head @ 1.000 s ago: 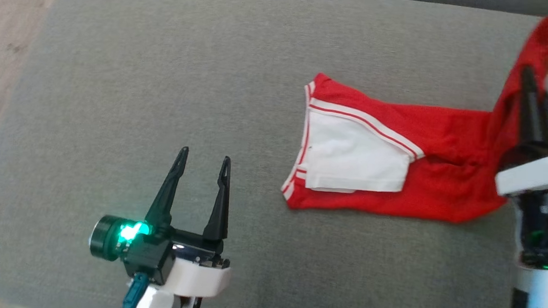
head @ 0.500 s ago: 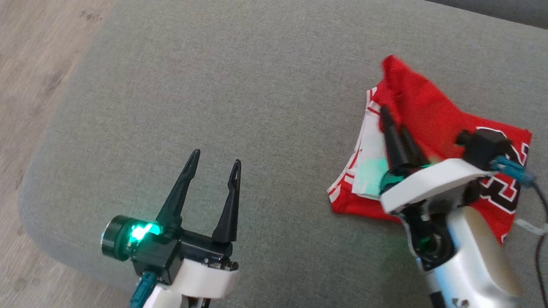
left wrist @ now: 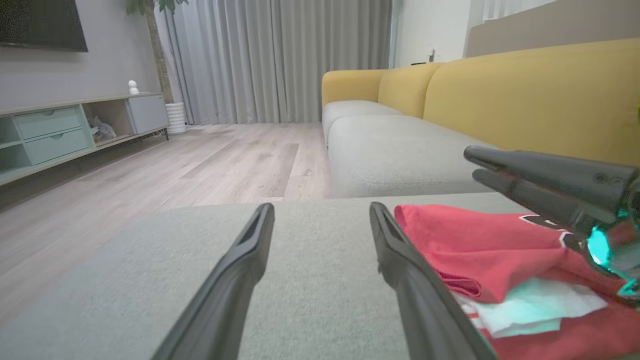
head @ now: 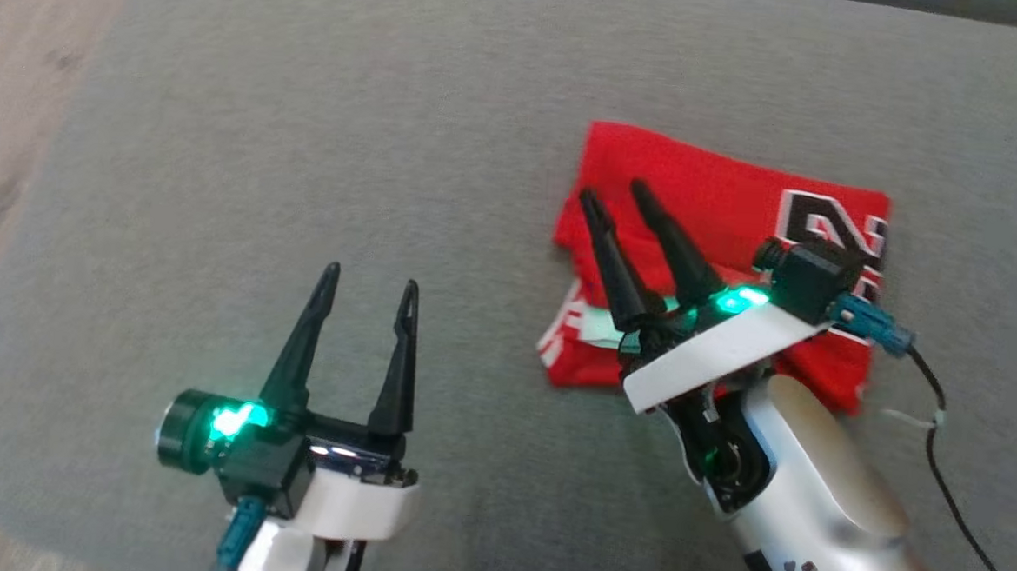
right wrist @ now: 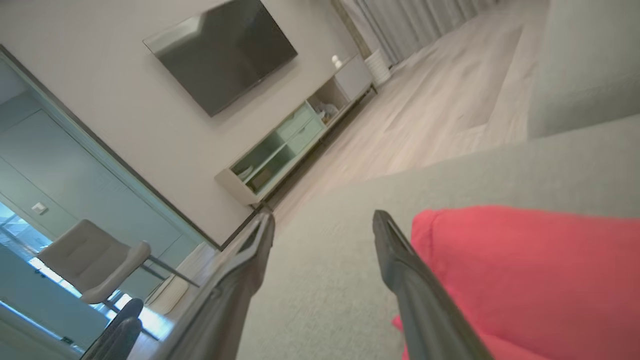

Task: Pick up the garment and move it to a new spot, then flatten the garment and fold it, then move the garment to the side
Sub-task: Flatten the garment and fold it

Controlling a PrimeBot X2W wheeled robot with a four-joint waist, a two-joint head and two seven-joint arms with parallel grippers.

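Right, your right gripper [head: 611, 190] stands with its fingers spread wide and nothing between them. In the head view its fingers point away from you over the left part of the garment [head: 714, 192]. From the left wrist view you can see them raised above the cloth, not touching it. In the right wrist view the red fabric lies just right of the right-hand finger, and bare grey shows between the two fingers.

Your left gripper [head: 370, 276] is spread just as wide and also empty. It hangs over the bare grey cushion [head: 307, 136], near you and well left of the garment.

The garment is a red jersey lying folded into a rough rectangle on the right half of the cushion. A red fold lies over its far left part. A white patch shows at its near left edge, under the right gripper's base, with red-and-white striped trim beside it.

As for writing, you get large black characters outlined in white at the garment's far right corner. The right wrist's camera block covers part of them, so they cannot be read with certainty.
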